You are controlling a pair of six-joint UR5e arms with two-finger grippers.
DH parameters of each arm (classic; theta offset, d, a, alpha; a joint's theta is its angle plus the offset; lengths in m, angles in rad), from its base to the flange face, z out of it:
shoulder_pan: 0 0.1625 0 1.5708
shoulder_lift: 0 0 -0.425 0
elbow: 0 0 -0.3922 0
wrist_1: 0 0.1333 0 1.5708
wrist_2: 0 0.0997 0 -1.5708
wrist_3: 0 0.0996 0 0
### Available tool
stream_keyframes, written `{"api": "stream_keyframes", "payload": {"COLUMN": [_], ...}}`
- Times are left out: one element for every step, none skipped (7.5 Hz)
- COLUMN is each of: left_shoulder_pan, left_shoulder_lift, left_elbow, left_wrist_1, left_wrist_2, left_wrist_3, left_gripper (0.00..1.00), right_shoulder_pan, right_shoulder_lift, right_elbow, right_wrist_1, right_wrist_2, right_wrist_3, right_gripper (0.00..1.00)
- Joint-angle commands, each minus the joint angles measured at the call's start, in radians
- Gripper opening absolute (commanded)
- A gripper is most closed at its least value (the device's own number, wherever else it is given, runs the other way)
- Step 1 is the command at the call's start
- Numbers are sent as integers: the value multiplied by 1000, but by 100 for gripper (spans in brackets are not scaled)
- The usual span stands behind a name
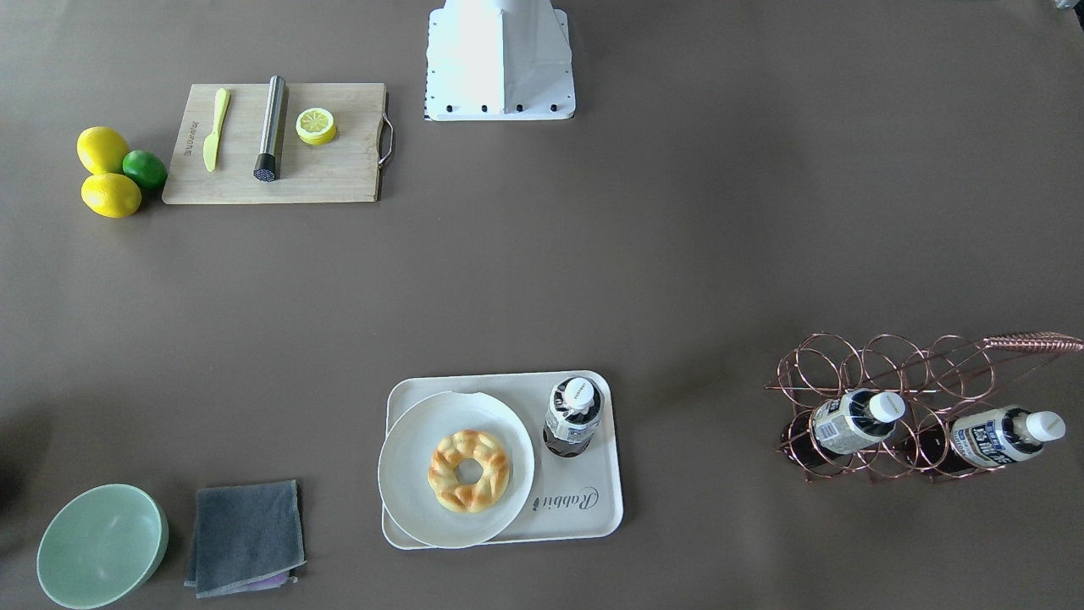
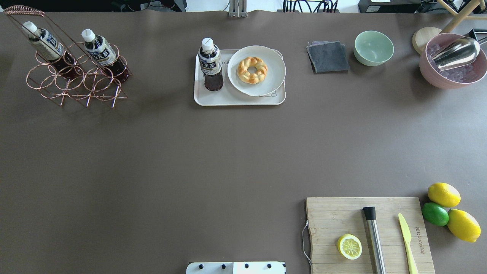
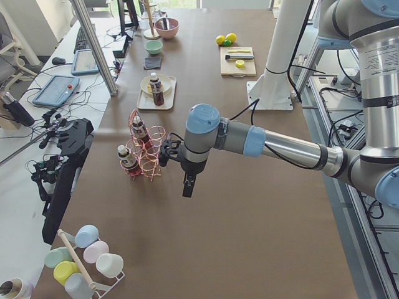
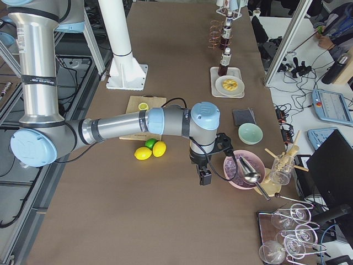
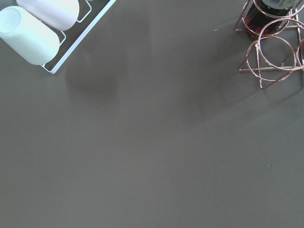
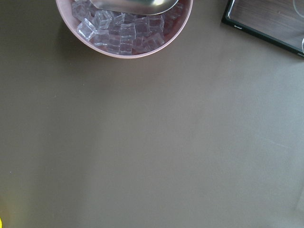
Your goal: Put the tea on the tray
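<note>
One tea bottle (image 1: 573,413) stands upright on the cream tray (image 1: 584,512), beside a round plate; it also shows in the overhead view (image 2: 210,64) on the tray (image 2: 217,99). Two more tea bottles (image 2: 99,49) (image 2: 45,43) lie slanted in a copper wire rack (image 2: 76,82). My left gripper (image 3: 187,189) shows only in the exterior left view, hanging over bare table near the rack; I cannot tell whether it is open or shut. My right gripper (image 4: 205,178) shows only in the exterior right view, beside a pink ice bowl; I cannot tell its state either.
A white plate (image 2: 272,72) with a ring pastry (image 2: 252,70) fills the tray's other half. A grey cloth (image 2: 328,57), green bowl (image 2: 373,47) and pink ice bowl (image 2: 452,78) stand along the far edge. A cutting board (image 2: 342,213), lemons and a lime (image 2: 435,214) are near right.
</note>
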Motion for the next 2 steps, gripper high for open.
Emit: {"api": "stream_keyframes", "payload": {"left_shoulder_pan": [0, 0], "left_shoulder_lift": [0, 0], "left_elbow": [2, 2], "left_wrist_1": [-1, -2], "left_wrist_2": [0, 0], "left_wrist_3": [1, 0], "left_gripper": [97, 97], "right_shoulder_pan": [-8, -8], "right_shoulder_lift": [-6, -6], "right_elbow": [1, 4], "right_wrist_1": [1, -1], "right_wrist_2": [5, 7], "right_wrist_3": [-1, -1], "right_gripper": [100, 100]}}
